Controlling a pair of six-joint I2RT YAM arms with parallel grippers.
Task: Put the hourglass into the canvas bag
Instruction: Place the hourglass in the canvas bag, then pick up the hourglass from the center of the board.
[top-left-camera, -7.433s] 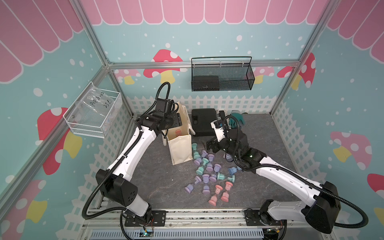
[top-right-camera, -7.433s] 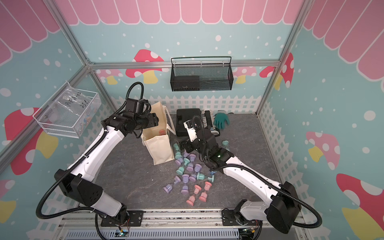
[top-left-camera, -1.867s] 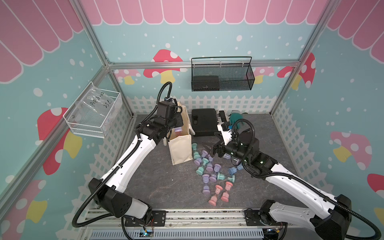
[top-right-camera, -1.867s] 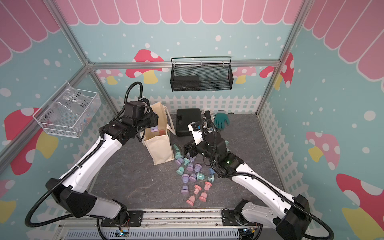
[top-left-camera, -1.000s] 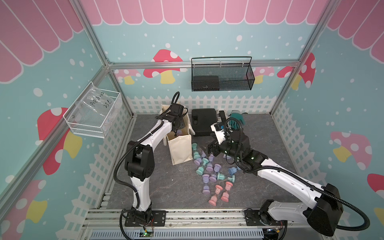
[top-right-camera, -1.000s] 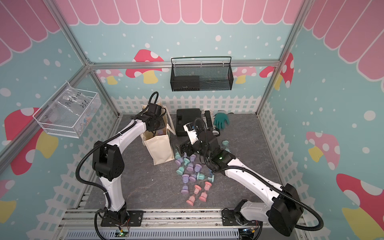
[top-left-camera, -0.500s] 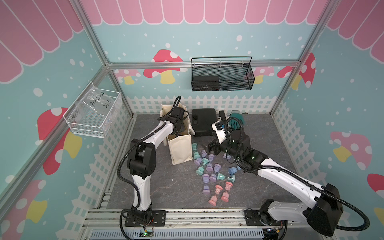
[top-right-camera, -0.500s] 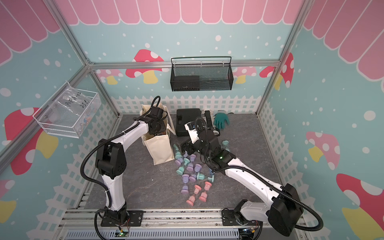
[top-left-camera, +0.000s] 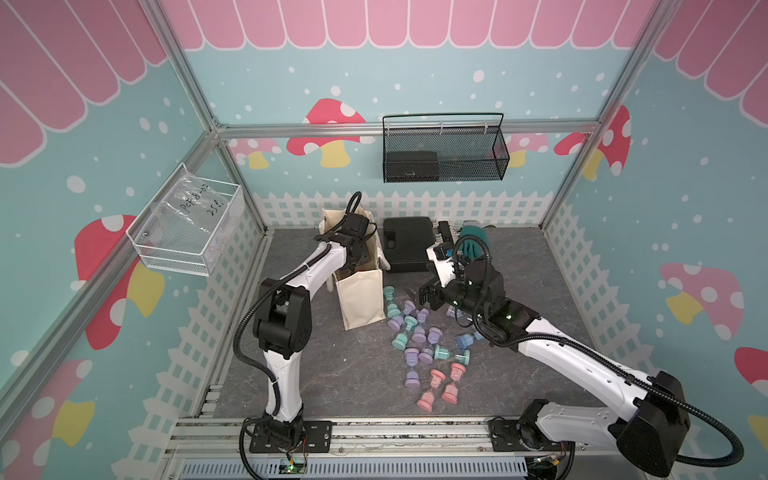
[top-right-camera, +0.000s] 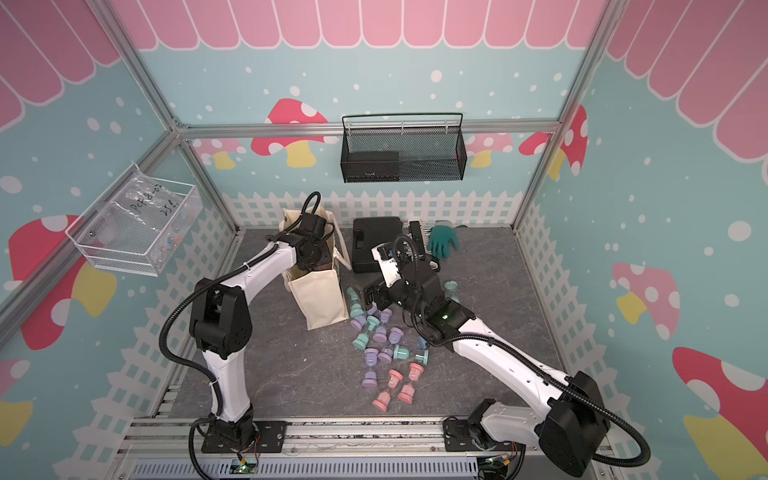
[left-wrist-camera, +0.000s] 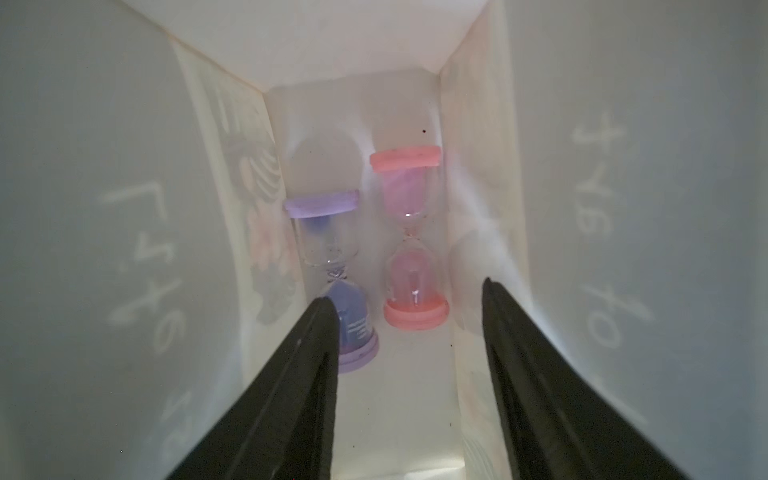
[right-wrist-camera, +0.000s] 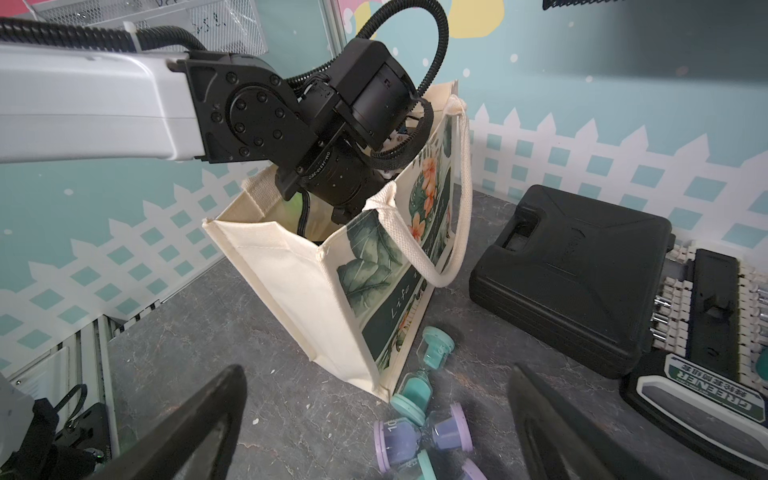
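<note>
My left end effector (left-wrist-camera: 406, 293) sits deep inside the bag (right-wrist-camera: 291, 286), jaws apart, gripping nothing. The purple hourglass (left-wrist-camera: 328, 232) and pink hourglass (left-wrist-camera: 409, 232) lie just past its tips. The right end effector (right-wrist-camera: 376, 374) is spread wide, empty, beside the bag.

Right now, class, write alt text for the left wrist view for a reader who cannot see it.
Inside the canvas bag, a purple hourglass and a pink hourglass sit side by side. The left claw stands open near them, empty.

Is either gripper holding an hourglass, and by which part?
Neither. The left gripper is open inside the canvas bag, nothing between its jaws; the right gripper is open and empty.
</note>
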